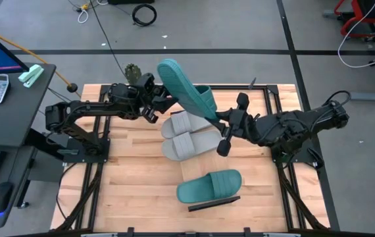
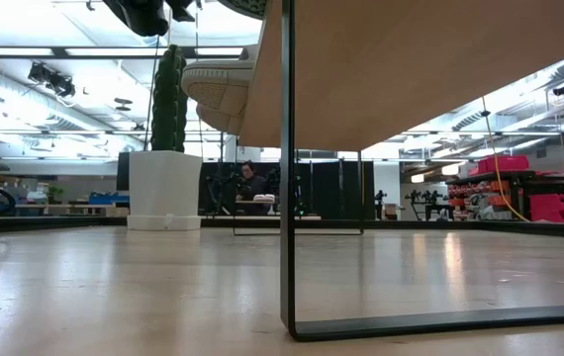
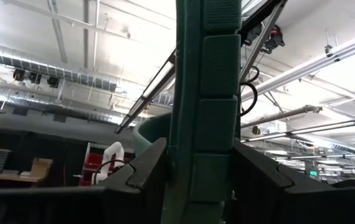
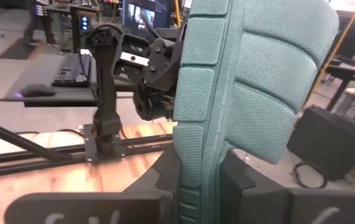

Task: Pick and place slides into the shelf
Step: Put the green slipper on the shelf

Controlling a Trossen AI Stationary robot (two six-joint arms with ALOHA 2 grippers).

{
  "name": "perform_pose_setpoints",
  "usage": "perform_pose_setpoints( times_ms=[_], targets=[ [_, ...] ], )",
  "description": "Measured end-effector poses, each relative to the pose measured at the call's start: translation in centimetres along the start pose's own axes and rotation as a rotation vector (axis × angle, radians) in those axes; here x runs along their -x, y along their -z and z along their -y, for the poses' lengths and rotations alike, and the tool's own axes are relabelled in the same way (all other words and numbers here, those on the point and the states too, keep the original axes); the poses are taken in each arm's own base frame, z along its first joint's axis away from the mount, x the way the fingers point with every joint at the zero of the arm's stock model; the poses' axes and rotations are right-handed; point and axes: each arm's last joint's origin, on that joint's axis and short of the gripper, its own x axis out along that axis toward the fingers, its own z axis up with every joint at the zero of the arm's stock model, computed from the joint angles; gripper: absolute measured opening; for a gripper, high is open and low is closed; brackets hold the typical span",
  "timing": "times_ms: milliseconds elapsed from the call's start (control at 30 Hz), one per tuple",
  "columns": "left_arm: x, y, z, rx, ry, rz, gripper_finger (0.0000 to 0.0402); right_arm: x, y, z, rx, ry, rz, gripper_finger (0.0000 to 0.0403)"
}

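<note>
Butcher-block wood makes up the tabletop, a pale planked surface that stands on a grey concrete floor with cables trailing across it; a dark desk with a calculator, keyboard and mouse sits at its left. From table height the room opens into a wide hall with ceiling ducts and strip lights, a tall cactus in a white pot, and a person seated far back. Four slides can be counted: two light grey slides lie side by side, touching, in the middle of the table; one teal slide lies nearer the front edge, touching a thin black frame bar; the other teal slide is held up in the air, tilted, above the table's far middle. Both grippers are at this raised slide: the left gripper is part open around its edge at one end, and the right gripper is clamped on the sole near the strap end. One shelf, light wood with a black frame, fills the low view close up.
</note>
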Motion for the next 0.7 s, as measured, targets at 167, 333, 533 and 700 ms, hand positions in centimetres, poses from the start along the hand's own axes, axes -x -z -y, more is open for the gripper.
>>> perform_pose_setpoints(
  times_ms=[167,333,533,700],
  targets=[
    [0.0,0.1,0.0,0.003,-0.009,-0.002,0.0163,0.5,-0.2,0.6,0.052,0.041,0.004,0.0059],
    [0.0,0.6,-0.5,0.036,-0.055,-0.057,0.0163,1.3,-0.7,1.6,0.082,0.074,0.002,0.0059],
    [0.2,1.3,-0.8,0.074,-0.083,-0.123,0.0197,2.4,-1.5,2.8,0.053,0.107,0.008,0.0059],
    [0.4,1.1,-1.3,0.115,-0.098,-0.120,0.0261,2.8,-1.5,3.1,0.048,0.116,0.006,0.0059]
  ],
)
